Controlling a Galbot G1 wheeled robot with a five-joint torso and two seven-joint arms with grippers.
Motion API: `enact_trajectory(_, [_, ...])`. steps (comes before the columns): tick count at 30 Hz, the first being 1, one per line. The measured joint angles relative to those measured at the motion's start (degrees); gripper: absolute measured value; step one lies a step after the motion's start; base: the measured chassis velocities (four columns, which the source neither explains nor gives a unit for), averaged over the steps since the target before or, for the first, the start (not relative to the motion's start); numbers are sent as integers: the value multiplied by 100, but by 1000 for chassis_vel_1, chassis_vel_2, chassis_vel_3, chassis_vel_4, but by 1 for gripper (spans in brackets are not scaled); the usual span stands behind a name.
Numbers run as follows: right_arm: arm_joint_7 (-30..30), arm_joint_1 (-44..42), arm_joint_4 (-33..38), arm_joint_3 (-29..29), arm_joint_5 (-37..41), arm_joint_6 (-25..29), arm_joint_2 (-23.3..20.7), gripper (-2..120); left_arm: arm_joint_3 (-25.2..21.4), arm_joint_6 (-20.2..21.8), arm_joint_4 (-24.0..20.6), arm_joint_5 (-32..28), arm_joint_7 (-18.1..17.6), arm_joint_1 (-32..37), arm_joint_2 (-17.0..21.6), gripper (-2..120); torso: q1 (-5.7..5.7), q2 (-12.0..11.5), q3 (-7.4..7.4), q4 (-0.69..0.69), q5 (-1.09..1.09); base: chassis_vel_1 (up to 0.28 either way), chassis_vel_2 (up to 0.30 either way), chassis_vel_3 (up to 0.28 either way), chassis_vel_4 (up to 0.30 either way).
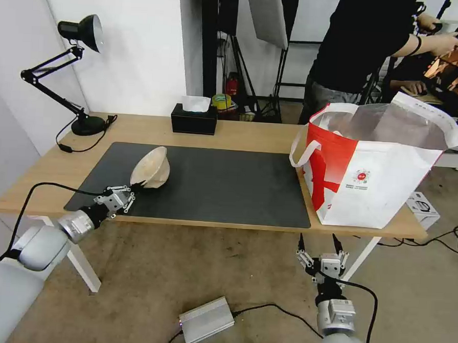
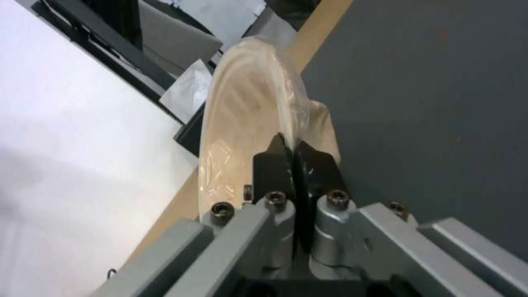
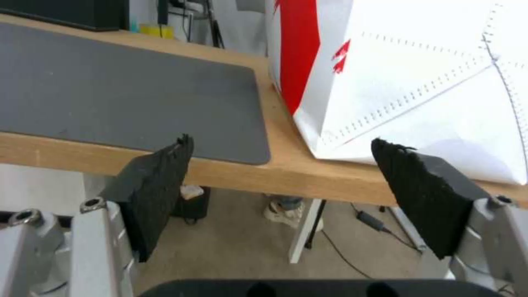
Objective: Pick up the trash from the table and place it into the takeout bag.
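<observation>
Light-wood table (image 1: 231,136) with a dark grey mat (image 1: 213,183) across its middle; white wall and a black desk lamp (image 1: 80,35) behind.

Bag (image 1: 372,174): tall white-and-red tote, standing upright at the table's right end, just off the mat's right edge. Mouth open, foil lining showing, one loop handle hanging on its left side.

Bowl (image 1: 151,173): shallow, beige, the one piece of trash seen on the table. Tipped on edge over the mat's near left part, lower rim at or close to the mat; whether it touches cannot be told.

Tissue box (image 1: 194,119): black, at the table's far edge, well apart from both. Not trash.

Left gripper (image 1: 127,193): at the bowl's near rim. Its jaws are pressed together on the rim, one pad (image 2: 269,165) inside the bowl and the other outside.

Right gripper (image 1: 320,248): parked below the table's front edge, near the bag's corner, jaws spread wide and holding nothing.

Step in hand, as judged: the bowl is gripped and being lifted. The next move calls for a carry rightward along the table, high enough to clear the bag's tall wall, then a release over the open mouth. A thin rim pinch may let the bowl swing.
</observation>
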Motion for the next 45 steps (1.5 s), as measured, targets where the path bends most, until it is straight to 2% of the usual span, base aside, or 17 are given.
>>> enact_trajectory(7, [0, 14, 9, -4, -1, 3, 2, 86, -44, -2, -64, -51, 0, 1, 43, 0, 0, 0, 0, 0, 0, 0, 0, 0, 0])
enact_trajectory(26, [-23, 81, 40, -43, -11, -13, -1, 86, -209, 46, -575, -299, 5, 74, 355, 0, 0, 0, 0, 0, 0, 0, 0, 0, 0])
enact_trajectory(30, [-33, 109, 47, -72, -13, -34, 0, 86, -260, 156, -948, -550, 6, 76, 579, 0, 0, 0, 0, 1, -1, 0, 0, 0, 0])
enact_trajectory(32, [-34, 123, 47, -83, -14, -39, 1, 86, -251, 176, -1000, -611, 5, 38, 646, 0, 0, 0, 0, 0, 0, 0, 0, 0, 0])
enact_trajectory(41, [-45, 233, 47, -163, -19, -102, -1, 86, 70, 222, -1289, -1110, 4, -457, 1140, 0, 0, 0, 0, 0, 1, 0, 0, 0, 0])
enact_trajectory(45, [-48, 264, 47, -170, -20, -129, -9, 86, 464, 242, -1357, -1326, 4, -903, 1306, 0, 0, 0, 0, 0, 0, 0, 0, 0, 0])
